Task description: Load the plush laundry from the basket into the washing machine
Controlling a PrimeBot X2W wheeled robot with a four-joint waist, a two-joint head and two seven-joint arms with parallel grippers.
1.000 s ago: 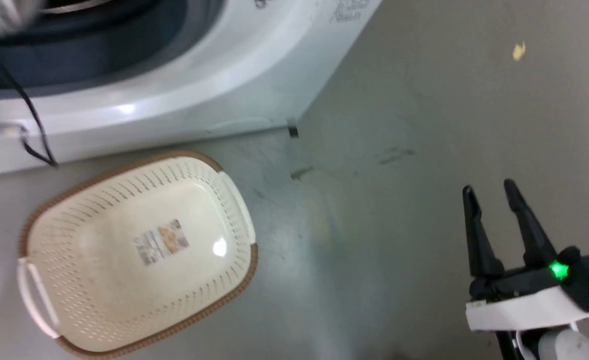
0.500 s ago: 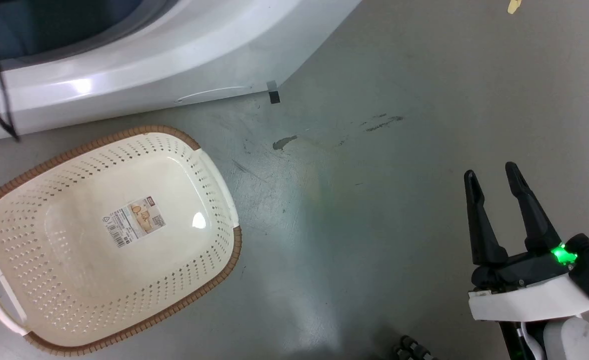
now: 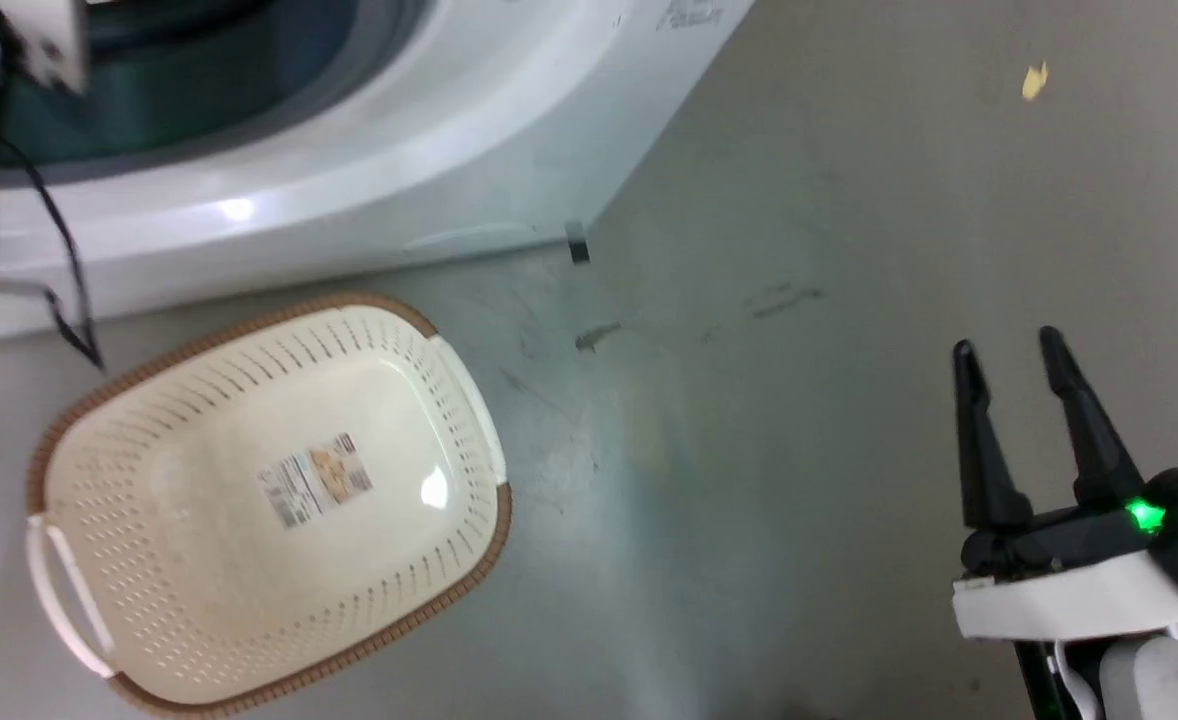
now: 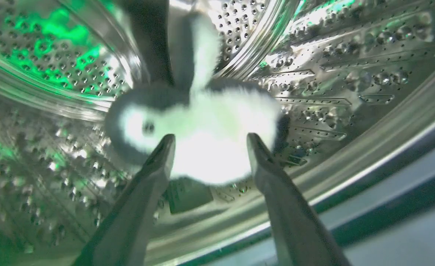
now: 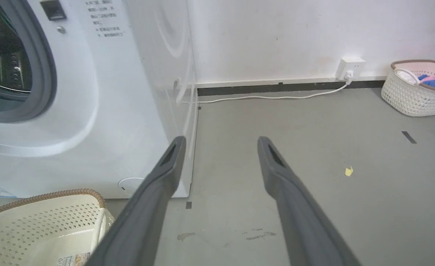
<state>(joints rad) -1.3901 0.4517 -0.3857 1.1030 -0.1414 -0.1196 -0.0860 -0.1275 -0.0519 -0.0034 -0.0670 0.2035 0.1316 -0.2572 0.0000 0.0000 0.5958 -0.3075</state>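
The plush laundry (image 4: 202, 125), fluffy black and white, lies blurred inside the shiny perforated drum (image 4: 350, 74) of the washing machine (image 3: 399, 150). My left gripper (image 4: 210, 137) is open in the drum mouth, its fingers apart just in front of the toy and not closed on it. The cream basket (image 3: 149, 590) sits on the floor in front of the washing machine (image 5: 110, 92), with nothing but its sticker (image 3: 314, 478) inside. My right gripper (image 3: 1006, 343) hangs open over bare floor to the right, holding nothing, also seen as the right gripper (image 5: 221, 139).
A black cable (image 3: 59, 260) hangs down the washer's front at the left. By the far wall stand a second basket (image 5: 417, 88) with clothes, a wall socket (image 5: 350, 66) and a white cord. A yellow scrap (image 5: 348, 170) lies on the grey floor.
The head camera tilted down and then back up, shifting the whole picture. The basket stays empty and the right gripper stays open in much the same place.
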